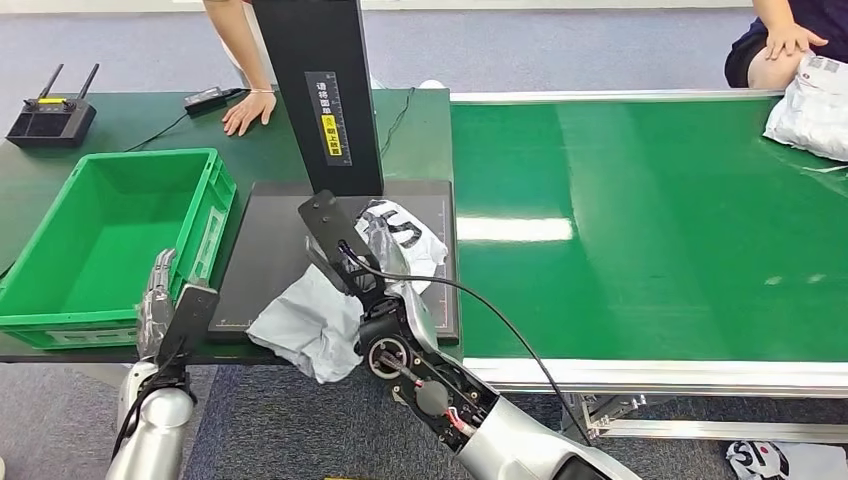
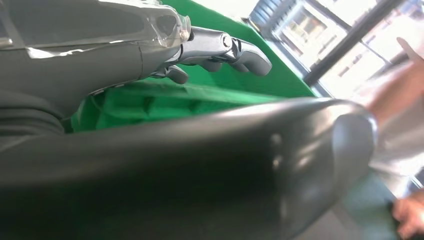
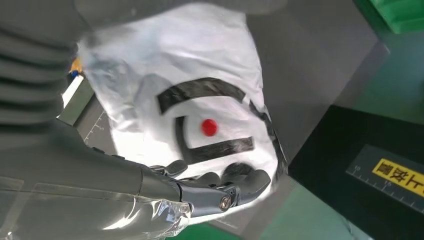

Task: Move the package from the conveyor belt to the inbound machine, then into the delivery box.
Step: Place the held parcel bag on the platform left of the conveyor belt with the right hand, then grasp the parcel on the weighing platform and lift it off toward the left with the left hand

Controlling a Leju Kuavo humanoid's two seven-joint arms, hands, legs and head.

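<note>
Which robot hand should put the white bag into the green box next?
The left hand, I think. The right hand has its fingers on the white package on the black scanner plate. The left hand is open beside the green box, holding nothing and not touching the package.

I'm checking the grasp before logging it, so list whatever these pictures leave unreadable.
- Head view: the right hand is mostly behind its own forearm; its hold on the package is unclear.
- Right wrist view: fingers lie on the package; the print is partly covered.
- Left wrist view: a blurred dark cover blocks the green bin.
</note>
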